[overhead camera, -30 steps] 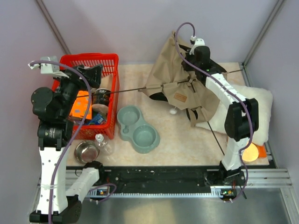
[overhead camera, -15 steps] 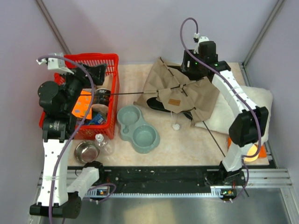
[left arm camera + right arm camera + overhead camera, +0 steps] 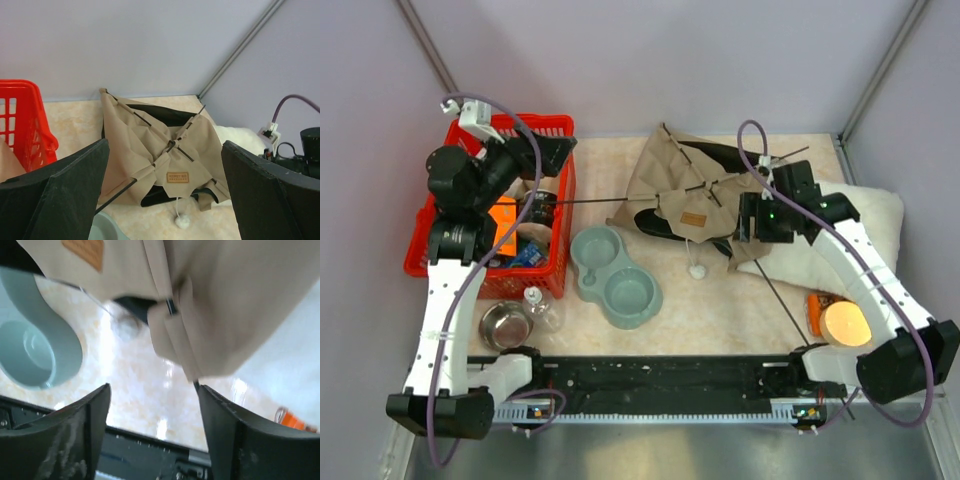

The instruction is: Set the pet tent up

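The pet tent (image 3: 705,195) lies slumped and crumpled on the table, right of centre and toward the far wall, not standing up. Its tan fabric is folded over itself, with black lining showing along the far edge and in a gap on the near side. Thin dark poles cross on top of the fabric. One long pole (image 3: 585,201) sticks out to the left as far as the red basket (image 3: 520,124), and another runs from under the tent toward the near right. The brown label patch (image 3: 694,219) faces up on the near flap. The white pompom (image 3: 697,270) rests on the table just near of it, on a thin cord. The tent's right edge overlaps the fluffy white cushion (image 3: 865,230), which lies against the right wall. The right gripper (image 3: 752,225) hovers just beside that right edge, above where fabric meets cushion. Its wrist view shows the jaws spread apart with only bare table between them and the tan cloth (image 3: 225,300) hanging past them, not pinched. A grey-green double bowl (image 3: 615,275) sits left and near of the tent. The left gripper (image 3: 542,155) hangs over the far side of the basket, well apart from the tent and pointed toward it, with its jaws spread wide and nothing between them. Near of the basket stand a steel bowl (image 3: 505,322) and a small clear bottle (image 3: 540,305). A round orange object (image 3: 845,322) lies at the near right.
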`<state>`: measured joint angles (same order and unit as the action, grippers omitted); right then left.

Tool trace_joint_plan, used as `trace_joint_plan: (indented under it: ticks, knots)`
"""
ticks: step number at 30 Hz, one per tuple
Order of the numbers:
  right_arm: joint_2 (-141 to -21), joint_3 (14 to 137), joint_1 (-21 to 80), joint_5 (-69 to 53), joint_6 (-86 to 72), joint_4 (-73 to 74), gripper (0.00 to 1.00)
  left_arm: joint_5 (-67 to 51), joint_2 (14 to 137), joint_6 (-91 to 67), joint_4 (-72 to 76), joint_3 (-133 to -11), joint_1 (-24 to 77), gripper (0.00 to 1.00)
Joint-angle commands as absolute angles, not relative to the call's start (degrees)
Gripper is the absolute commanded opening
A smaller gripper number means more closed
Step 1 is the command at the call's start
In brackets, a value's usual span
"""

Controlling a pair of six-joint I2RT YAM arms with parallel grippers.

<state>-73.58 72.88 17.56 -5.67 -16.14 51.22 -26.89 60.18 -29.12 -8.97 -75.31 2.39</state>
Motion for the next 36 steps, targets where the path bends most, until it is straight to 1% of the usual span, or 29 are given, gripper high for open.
trace_joint_plan:
  ticks: [1, 2, 6, 12, 14, 16, 18, 23, 25, 28, 31, 32, 36]
  knots:
    - [-66.71, 69.09, 17.75, -6.07, -19.15, 60.54, 0.76, -32.34, 61.69, -32.43, -1.85, -76.56, 2.28, 0.99]
    - [-66.45, 68.56, 17.75, -5.54, -19.51, 62.73, 0.79, -32.52, 62.05, -32.78, -1.58, -76.47, 2.2, 0.99]
    - [-65.31, 64.26, 17.75, -4.31, -20.91, 64.87, 0.84, -33.4, 62.75, -33.57, -0.53, -75.94, 2.29, 0.98]
    - [-66.96, 58.19, 17.75, -0.97, -20.75, 61.09, 0.84, -32.08, 61.88, -32.52, -0.53, -74.53, 2.29, 0.98]
    - [-68.37, 56.7, 17.75, -0.18, -19.52, 59.07, 0.83, -31.91, 61.61, -31.73, -0.44, -74.36, 2.29, 0.98]
    - [-69.52, 56.25, 17.75, 1.13, -18.99, 57.4, 0.77, -31.47, 61.52, -31.47, -0.44, -74.35, 2.2, 0.98]
    - [-70.05, 55.64, 17.75, 0.62, -17.67, 55.21, 0.67, -31.2, 61.7, -31.12, -0.53, -74.36, 2.28, 0.98]
    - [-70.22, 54.93, 18.19, -1.67, -17.4, 51.6, 0.49, -30.67, 62.23, -30.59, -0.53, -74.44, 2.29, 0.98]
    - [-70.4, 55.54, 18.28, -2.72, -16.7, 50.89, 0.34, -30.5, 62.4, -30.32, -0.62, -74.88, 2.29, 0.98]
    - [-71.28, 56.69, 18.19, -4.04, -15.21, 50.19, 0.17, -30.32, 62.93, -30.06, -0.96, -75.41, 2.28, 0.98]
    - [-71.98, 58.09, 18.37, -3.96, -13.8, 49.92, 0.03, -30.15, 63.1, -29.79, -1.06, -75.76, 2.29, 0.98]
    - [-72.16, 58.53, 18.2, -3.96, -13.54, 49.75, 0.0, -30.15, 62.93, -29.71, -1.05, -75.76, 2.29, 0.98]
    - [-72.25, 60.9, 18.37, -5.97, -13.18, 47.73, 0.0, -30.23, 62.93, -29.79, -1.32, -75.76, 2.29, 0.98]
